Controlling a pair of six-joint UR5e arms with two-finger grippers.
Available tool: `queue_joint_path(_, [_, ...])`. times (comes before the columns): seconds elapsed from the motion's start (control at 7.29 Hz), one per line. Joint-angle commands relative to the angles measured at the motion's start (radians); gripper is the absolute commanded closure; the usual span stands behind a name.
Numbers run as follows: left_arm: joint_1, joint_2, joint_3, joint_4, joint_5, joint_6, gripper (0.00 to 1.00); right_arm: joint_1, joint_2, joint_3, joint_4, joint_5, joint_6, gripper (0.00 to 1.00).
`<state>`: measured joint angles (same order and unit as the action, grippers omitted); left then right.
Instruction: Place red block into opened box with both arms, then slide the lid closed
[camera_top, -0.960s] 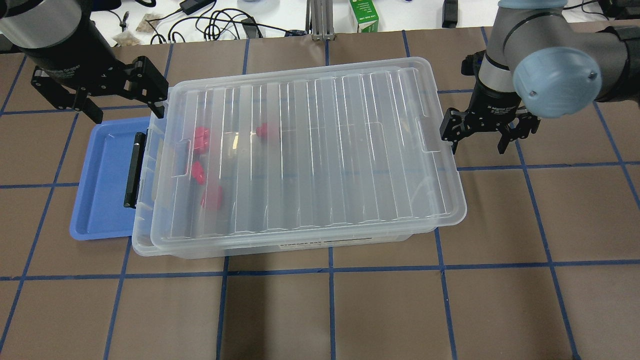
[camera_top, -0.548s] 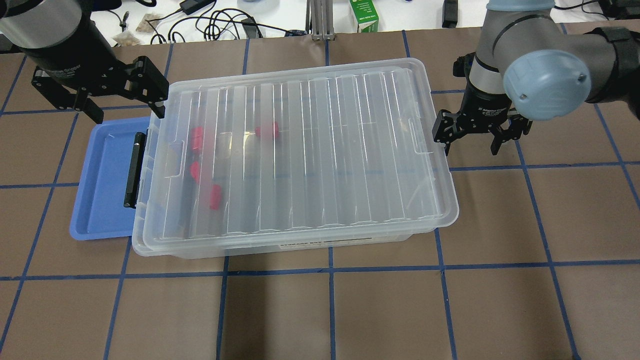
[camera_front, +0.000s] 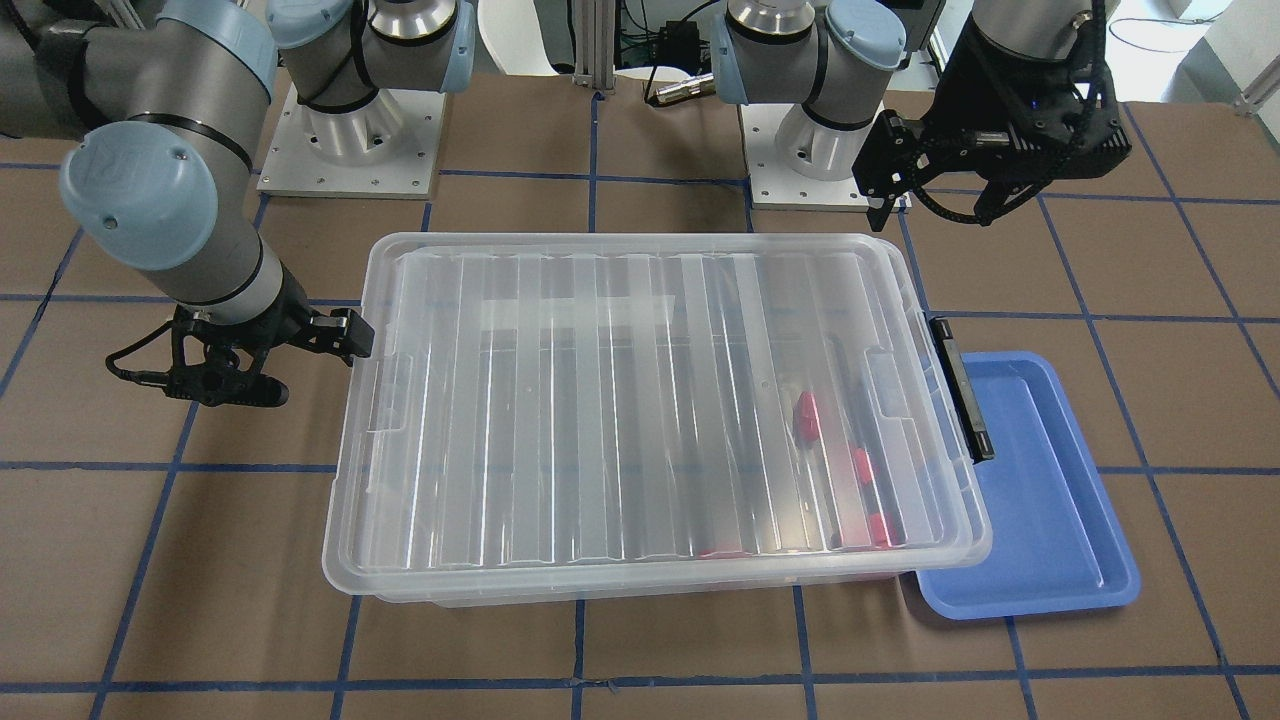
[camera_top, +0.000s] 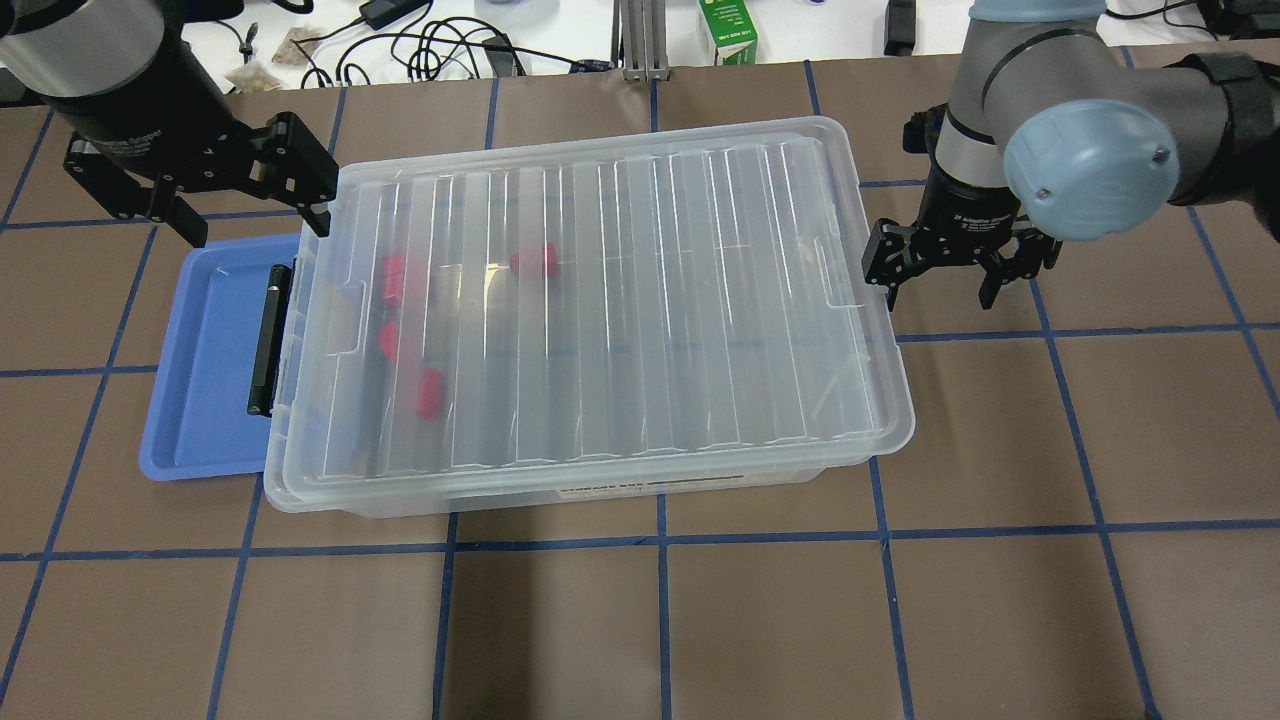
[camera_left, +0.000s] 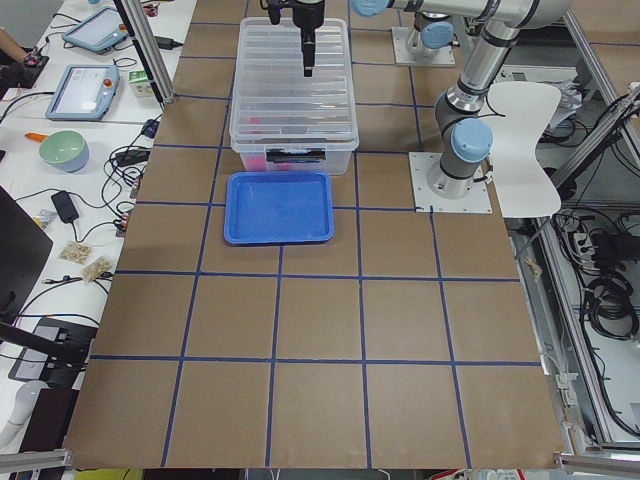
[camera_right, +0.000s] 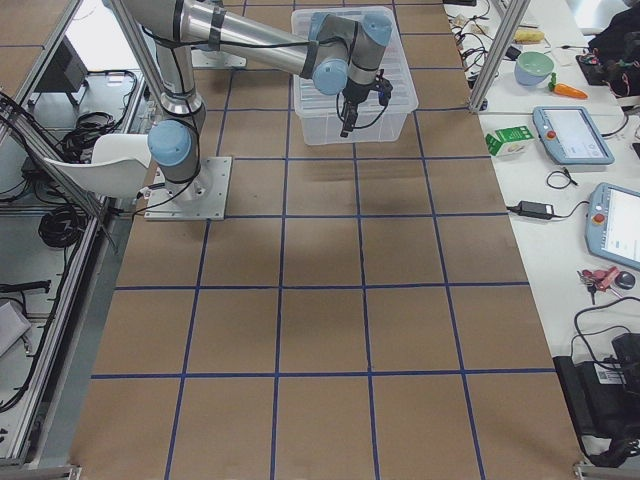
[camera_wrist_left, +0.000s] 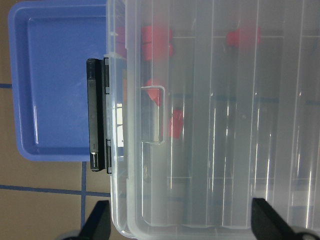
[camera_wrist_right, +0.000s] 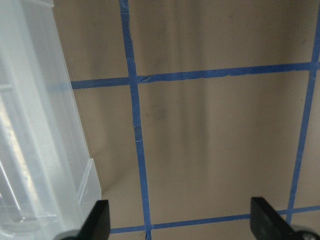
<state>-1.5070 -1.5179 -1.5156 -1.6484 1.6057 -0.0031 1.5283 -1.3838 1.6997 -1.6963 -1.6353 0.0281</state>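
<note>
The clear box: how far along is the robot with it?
Done: red blocks lie inside the box. In hand: the lid covers nearly all of it, in line with it, with the open right gripper at its end edge. Remaining: sliding the lid fully shut. The left gripper hovers open, empty.

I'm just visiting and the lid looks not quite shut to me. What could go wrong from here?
The lid lies straight on the box, its right end overhanging; a push from the open right gripper at that edge may turn it rather than slide it. The open left gripper hangs above the latch end, touching nothing, so the box itself may shift toward the tray.
</note>
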Motion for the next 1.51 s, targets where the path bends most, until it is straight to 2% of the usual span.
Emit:
queue_joint_path(0.0, [0.001,-0.001,0.000,-0.001,-0.003,0.000,0.00,0.001,-0.001,-0.011,0.001,-0.001,-0.002,0.00])
queue_joint_path(0.27, [0.001,-0.002,0.000,-0.001,0.002,0.002,0.00,-0.002,-0.032,-0.073,0.013,-0.009,-0.022,0.00])
queue_joint_path(0.69, [0.001,-0.002,-0.002,-0.002,0.003,0.002,0.00,0.000,-0.150,-0.123,0.130,0.008,-0.017,0.00])
queue_joint_path(0.82, [0.001,-0.002,0.000,-0.002,0.002,0.002,0.00,0.000,-0.176,-0.124,0.119,0.125,-0.022,0.00])
queue_joint_path(0.96, [0.001,-0.004,0.000,-0.001,0.002,0.002,0.00,-0.010,-0.178,-0.111,0.127,0.153,-0.017,0.00])
queue_joint_path(1.37, [0.001,-0.021,0.006,-0.004,0.000,-0.006,0.00,0.000,-0.196,-0.107,0.132,0.089,-0.004,0.00])
